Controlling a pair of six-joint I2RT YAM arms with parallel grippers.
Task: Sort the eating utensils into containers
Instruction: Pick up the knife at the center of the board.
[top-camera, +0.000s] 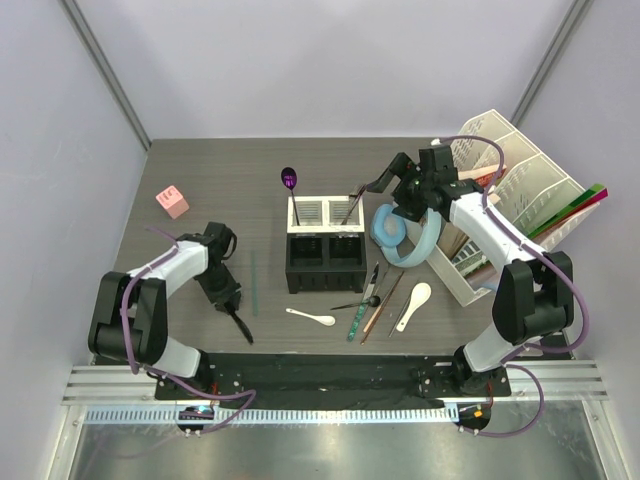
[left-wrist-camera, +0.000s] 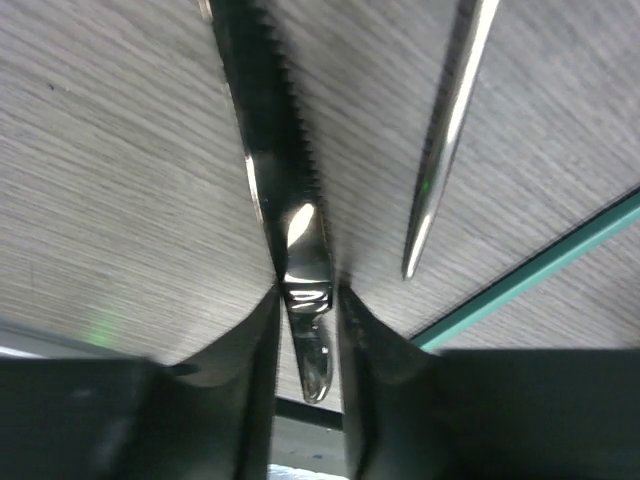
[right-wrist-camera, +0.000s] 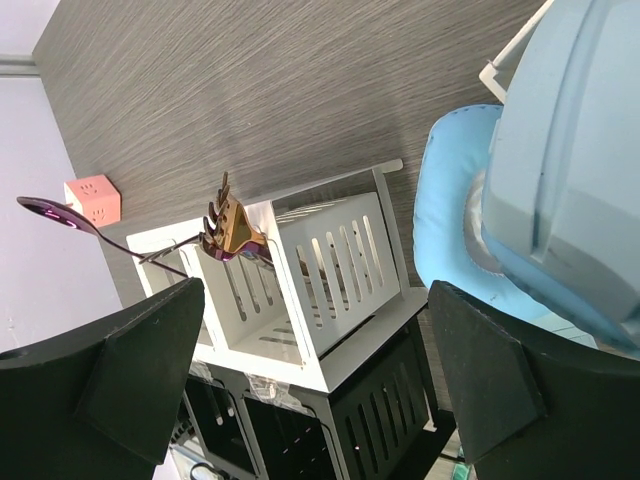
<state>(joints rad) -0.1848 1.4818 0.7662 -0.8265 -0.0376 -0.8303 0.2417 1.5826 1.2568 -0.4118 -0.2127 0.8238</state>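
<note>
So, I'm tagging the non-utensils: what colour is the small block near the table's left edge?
The block is pink; the top external view shows it best.

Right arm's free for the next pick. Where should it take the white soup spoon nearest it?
Grip the soup spoon by its slim handle, from above, jaws across it: it lies flat, handle toward the near edge, chopsticks close alongside.

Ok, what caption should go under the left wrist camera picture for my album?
Left gripper straddling a serrated knife on the grey table, beside a teal stick.
</note>
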